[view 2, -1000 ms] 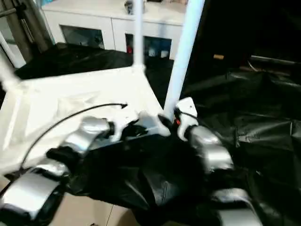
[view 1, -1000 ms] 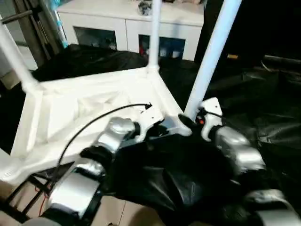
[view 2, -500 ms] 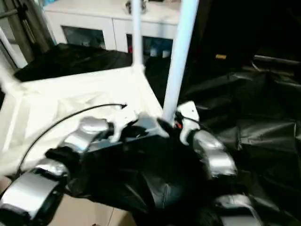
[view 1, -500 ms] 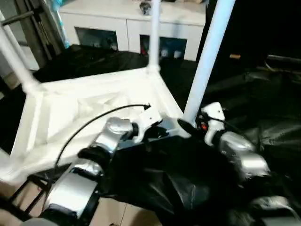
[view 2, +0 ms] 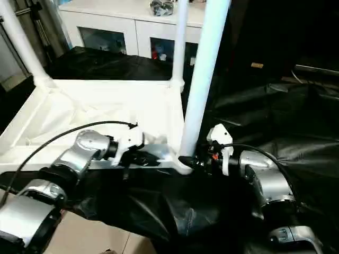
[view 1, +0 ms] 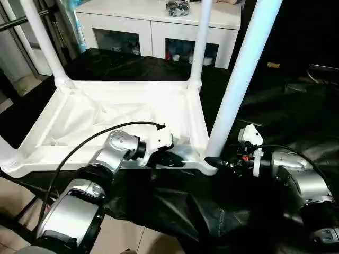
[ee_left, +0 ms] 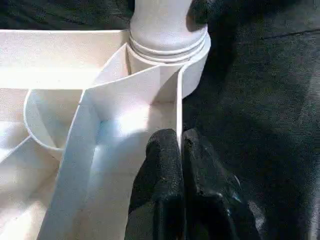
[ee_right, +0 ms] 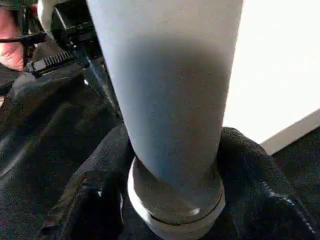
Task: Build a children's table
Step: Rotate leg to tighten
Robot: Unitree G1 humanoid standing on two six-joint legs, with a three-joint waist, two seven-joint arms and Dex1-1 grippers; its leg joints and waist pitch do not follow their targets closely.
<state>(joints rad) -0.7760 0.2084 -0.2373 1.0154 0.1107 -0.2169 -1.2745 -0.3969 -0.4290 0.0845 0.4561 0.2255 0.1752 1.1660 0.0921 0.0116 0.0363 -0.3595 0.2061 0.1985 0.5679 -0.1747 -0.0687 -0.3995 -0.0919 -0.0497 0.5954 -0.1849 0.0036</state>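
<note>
The children's table lies upside down: its white ribbed tabletop (view 1: 106,114) rests on black sheeting with white legs standing up from its corner sockets. My left gripper (view 1: 172,159) is shut on the tabletop's thin near rim wall (ee_left: 177,115), close to the near right corner. In that corner socket stands the near right leg (view 1: 238,79). My right gripper (view 1: 214,160) is at the leg's base (ee_right: 170,90), one black finger (ee_right: 85,200) on each side, pressed against it. Two more legs stand at the far right (view 1: 200,42) and far left (view 1: 42,42).
A white cabinet (view 1: 153,26) with glass doors stands behind the table. Crumpled black sheeting (view 1: 296,106) covers the floor to the right and in front. A black cable (view 1: 95,140) arcs over my left forearm. Bare floor (view 1: 132,241) shows at the near edge.
The camera has moved, so the whole picture has shifted. Both grippers stay at the near right corner, the left on the rim, the right at the leg's base.
</note>
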